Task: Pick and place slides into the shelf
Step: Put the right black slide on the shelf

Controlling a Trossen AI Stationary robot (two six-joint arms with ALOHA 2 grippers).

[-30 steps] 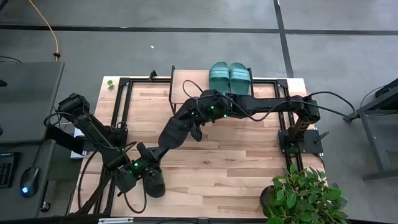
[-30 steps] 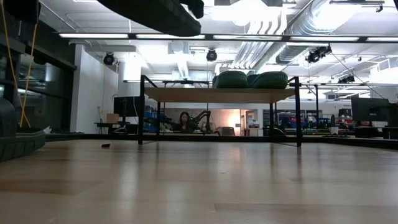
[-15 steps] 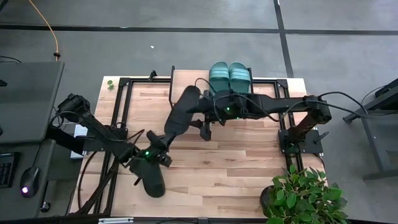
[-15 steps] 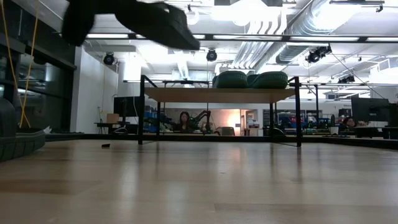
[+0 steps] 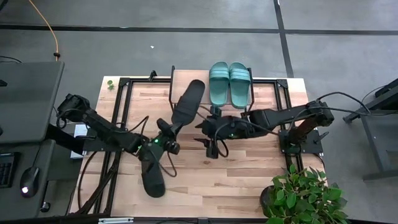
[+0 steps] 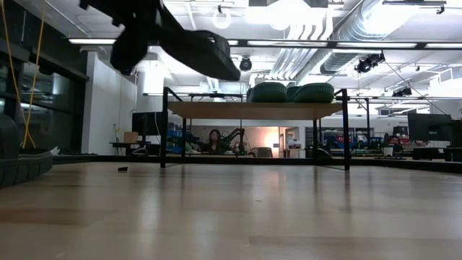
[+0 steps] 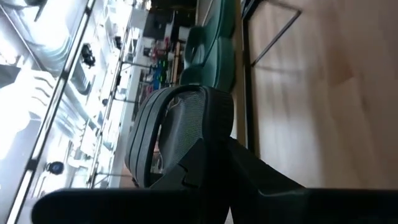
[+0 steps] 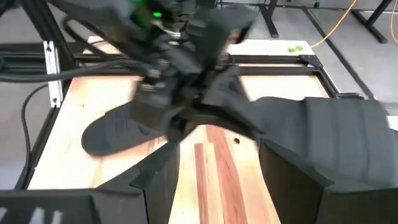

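Black slide [image 5: 186,107] pinched by its toe in my left gripper [image 5: 166,132], heel over shelf [image 5: 180,78] w/ right gripper [image 5: 210,138] spread nearby; thin hold, could droop & snag the edge.

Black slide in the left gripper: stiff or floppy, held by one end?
Likely fairly stiff: the black slide juts straight out from the left gripper, which holds one end, with no visible sag. Probably light, since an end pinch carries it. It may pivot in that off-centre grip.
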